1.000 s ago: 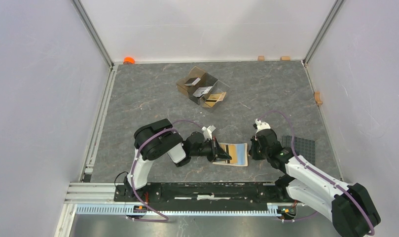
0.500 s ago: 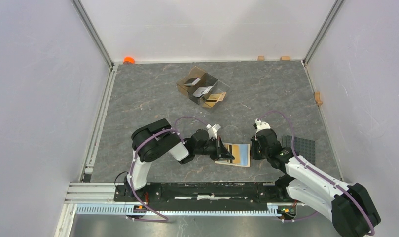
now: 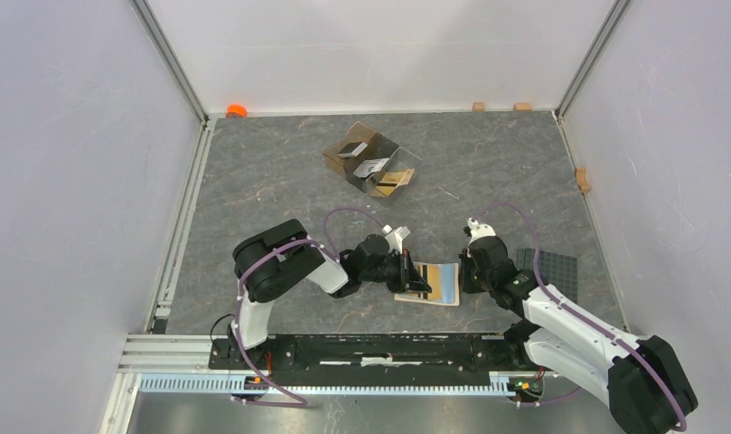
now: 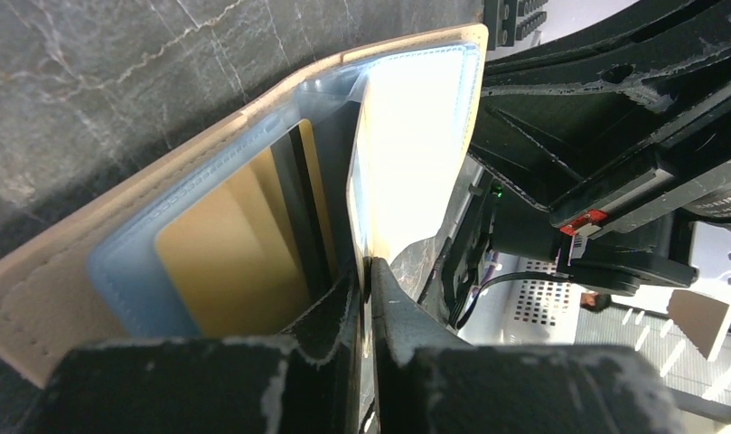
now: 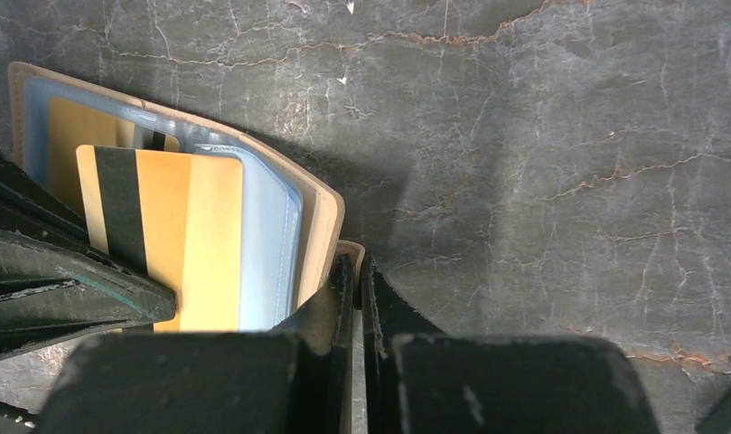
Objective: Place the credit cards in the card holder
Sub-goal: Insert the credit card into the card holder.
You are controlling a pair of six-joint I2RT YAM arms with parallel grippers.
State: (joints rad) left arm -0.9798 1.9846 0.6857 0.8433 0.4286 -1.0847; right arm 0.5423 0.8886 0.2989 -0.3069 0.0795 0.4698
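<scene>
The tan card holder (image 3: 438, 283) lies open on the table between my grippers, light blue pockets up. My left gripper (image 3: 421, 282) is shut on an orange-gold credit card with a black stripe (image 5: 163, 237). The card's far end sits under a light blue pocket (image 5: 269, 244). In the left wrist view the held card (image 4: 366, 181) is seen edge-on between the fingertips of that gripper (image 4: 369, 271). A second gold card (image 4: 235, 262) sits in a pocket beside it. My right gripper (image 5: 354, 262) is shut on the holder's tan snap tab (image 5: 348, 249) at its right edge (image 3: 463, 276).
A clear brown-tinted divided box (image 3: 370, 163) with several cards stands further back. A black studded plate (image 3: 551, 271) lies right of my right arm. An orange object (image 3: 237, 110) and small wooden blocks (image 3: 478, 106) sit along the walls.
My left gripper has moved right toward the card holder, sliding the held card further over and into it. The right arm has stayed in place.
</scene>
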